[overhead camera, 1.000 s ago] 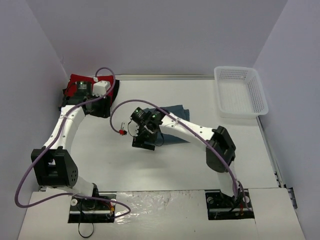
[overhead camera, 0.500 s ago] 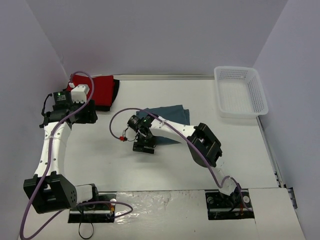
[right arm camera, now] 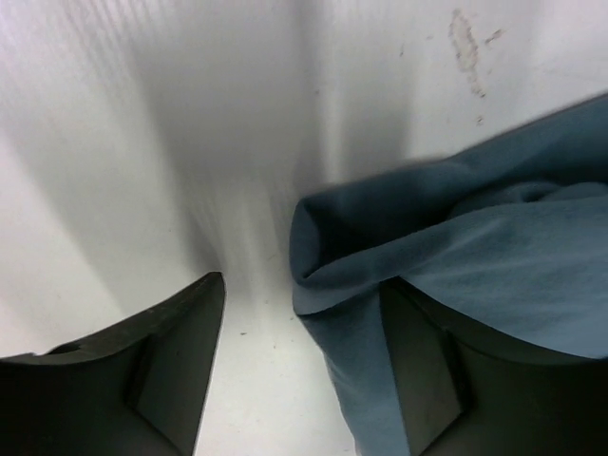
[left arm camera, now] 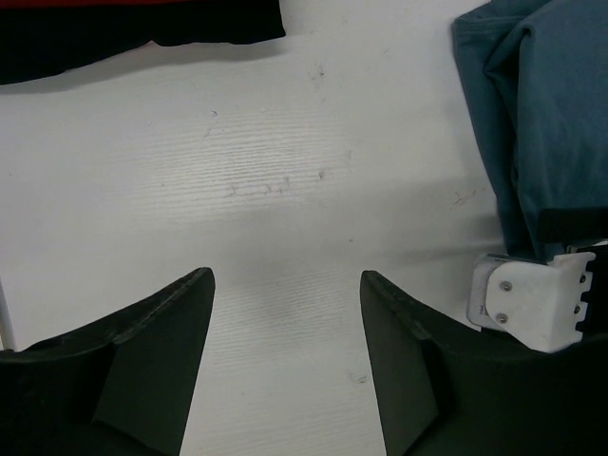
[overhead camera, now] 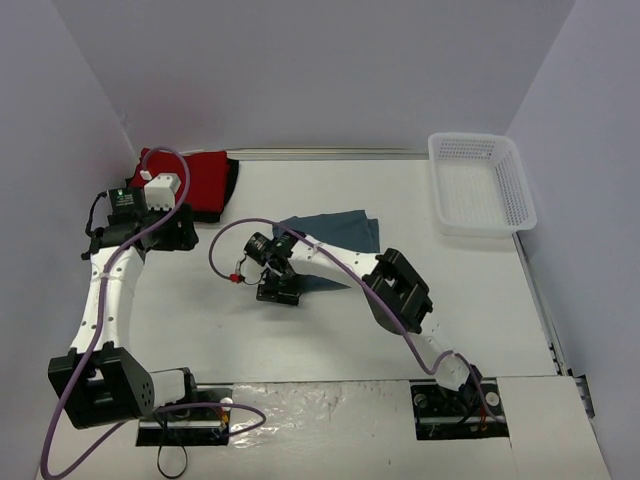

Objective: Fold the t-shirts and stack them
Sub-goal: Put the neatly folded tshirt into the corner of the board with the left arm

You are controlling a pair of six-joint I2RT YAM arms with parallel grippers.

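Between the widely parted fingers of the right claw (right arm camera: pixel 302 290), a folded edge of the teal t-shirt (right arm camera: pixel 494 256) is lying ungripped on the table (right arm camera: pixel 142 123).

Plain pale lavender walls (overhead camera: pixel 300 70) enclose a white table (overhead camera: pixel 200 300) on three sides under soft, even light.

top: high, looking down, far | wrists: close, downward | shared: teal t-shirt (overhead camera: pixel 348 225)

Left arm (overhead camera: pixel 105 290): elbow tucked at 7 o'clock, forearm up toward 12. Left gripper (left arm camera: pixel 285 285) faces 3 o'clock, jaws apart. Right arm (overhead camera: pixel 400 290) reaches out toward 10 o'clock. Right gripper (right arm camera: pixel 302 294) points down, jaws apart.
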